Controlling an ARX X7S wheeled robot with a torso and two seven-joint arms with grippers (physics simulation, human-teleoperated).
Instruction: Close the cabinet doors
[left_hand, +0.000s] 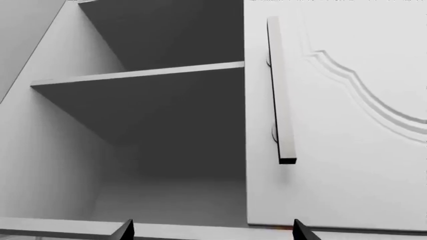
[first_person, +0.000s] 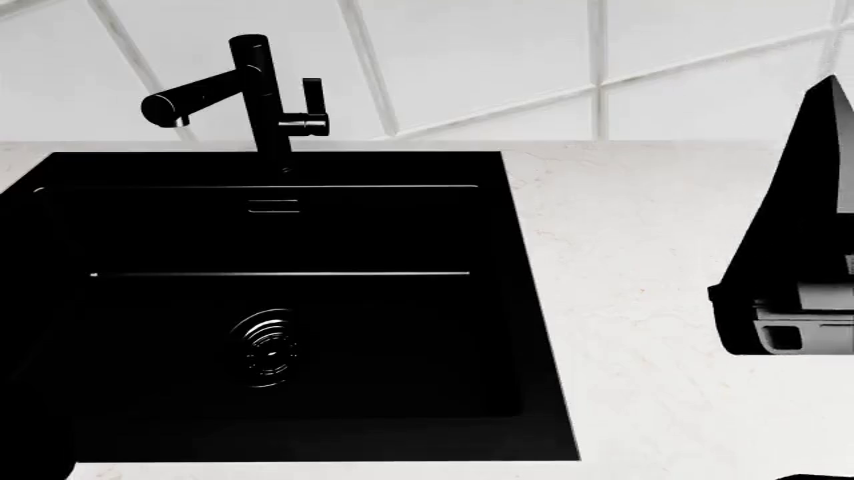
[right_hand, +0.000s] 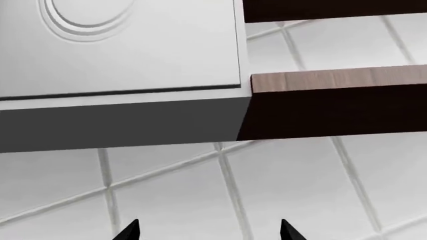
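At cabinet front: your left gripper (left_hand: 212, 231) faces the open half, shelf (left_hand: 137, 76) exposed.
Cabinet doors: one door (left_hand: 347, 150) shut, bar handle (left_hand: 281, 90) near its edge.
Left gripper: fingers spread, empty.
Right gripper (right_hand: 209, 231): fingers spread, empty, below cabinet underside (right_hand: 120, 122).

The head view is taken from above and is directed steeply down onto a black rectangular sink (first_person: 287, 310) set in a white speckled countertop (first_person: 641, 280), with a white tiled wall (first_person: 534, 60) behind. The left wrist view is aimed upward from close range into an open pale grey cabinet interior with a shelf (left_hand: 140, 75), beside a closed pale moulded door (left_hand: 347, 125). The right wrist view is aimed upward at the grey cabinet underside (right_hand: 120, 125) and at tiled wall. Tiled wall is shared by the head and right wrist views.
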